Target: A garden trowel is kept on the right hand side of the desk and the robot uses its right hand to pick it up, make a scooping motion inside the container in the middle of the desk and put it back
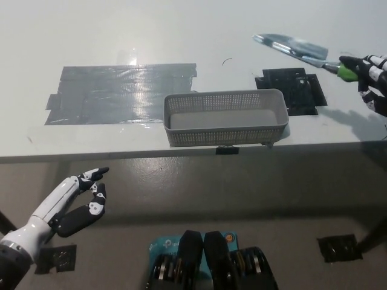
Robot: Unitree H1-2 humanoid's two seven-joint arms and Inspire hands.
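White left robot hand (75, 202) resting below-left of the basket (225, 138), fingers apart, empty, basket at the counter (181, 30) near edge, black tape patch (293, 89) just beyond its right end, black right robot hand (370, 78) farther right, clamped on the trowel (290, 46), blade pointing left beyond the basket.

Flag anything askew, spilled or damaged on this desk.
Nothing spilled or broken. The basket sits at the very front of the desk. The grey tape patch and black tape patch are ragged, overlapping strips. The right hand holds the trowel; the left hand rests below.
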